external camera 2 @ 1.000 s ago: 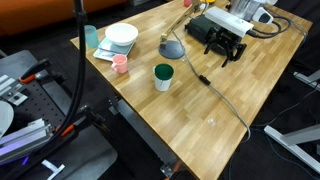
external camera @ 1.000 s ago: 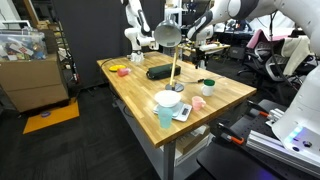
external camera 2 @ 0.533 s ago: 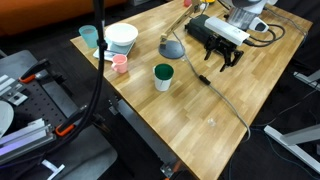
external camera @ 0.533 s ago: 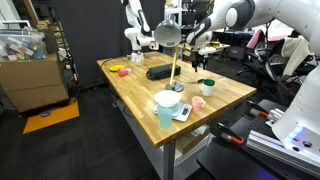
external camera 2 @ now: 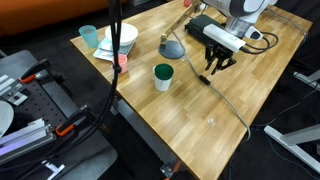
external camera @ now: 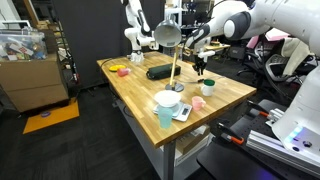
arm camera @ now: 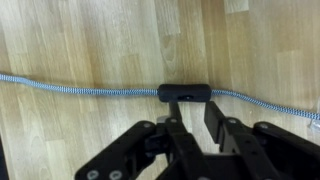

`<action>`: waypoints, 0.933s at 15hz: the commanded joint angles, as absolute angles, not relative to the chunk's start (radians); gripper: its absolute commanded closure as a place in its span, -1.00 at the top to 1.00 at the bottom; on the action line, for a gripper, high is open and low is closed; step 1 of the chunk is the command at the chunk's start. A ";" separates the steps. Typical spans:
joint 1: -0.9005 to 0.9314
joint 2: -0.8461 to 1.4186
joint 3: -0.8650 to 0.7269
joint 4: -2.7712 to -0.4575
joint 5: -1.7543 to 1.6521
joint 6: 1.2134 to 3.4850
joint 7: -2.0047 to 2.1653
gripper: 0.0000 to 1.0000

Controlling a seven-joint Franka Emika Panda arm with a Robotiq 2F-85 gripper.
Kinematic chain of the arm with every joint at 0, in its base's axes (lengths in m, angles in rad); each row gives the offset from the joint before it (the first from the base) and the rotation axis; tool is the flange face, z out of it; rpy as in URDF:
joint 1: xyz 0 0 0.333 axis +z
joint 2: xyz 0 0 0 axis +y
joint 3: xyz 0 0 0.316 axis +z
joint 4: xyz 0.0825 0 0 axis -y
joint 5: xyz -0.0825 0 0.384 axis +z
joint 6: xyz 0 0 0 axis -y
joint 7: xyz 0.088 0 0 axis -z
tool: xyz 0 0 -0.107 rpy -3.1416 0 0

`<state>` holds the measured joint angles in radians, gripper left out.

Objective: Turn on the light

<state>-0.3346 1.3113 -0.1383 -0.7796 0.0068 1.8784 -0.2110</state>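
Observation:
The light stands on the wooden table, its silver-grey dome head on a thin wooden stem; the lamp also shows from above in an exterior view. Its braided cord runs across the tabletop with a black inline switch. My gripper hangs low over the table, fingertips just short of that switch. The jaws are narrowed but a gap remains, with nothing between them. Both exterior views show the gripper beside the lamp, at the cord.
A white bowl, teal cup, pink cup and green-rimmed cup stand near the lamp. A black case lies behind it. A dark cable crosses the foreground. Other robots and chairs surround the table.
The gripper has come down to the cord's switch, and its jaws have narrowed from wide open. The dark foreground cable shifted right.

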 commanded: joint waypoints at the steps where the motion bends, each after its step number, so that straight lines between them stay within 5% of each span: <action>1: -0.349 1.373 -0.124 -0.663 -0.012 1.804 -0.216 -0.95; 14: -0.367 1.503 -0.123 -0.455 -0.017 1.689 -0.221 -1.00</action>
<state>-0.3494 1.4472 -0.1379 -0.5634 0.0041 1.7417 -0.2113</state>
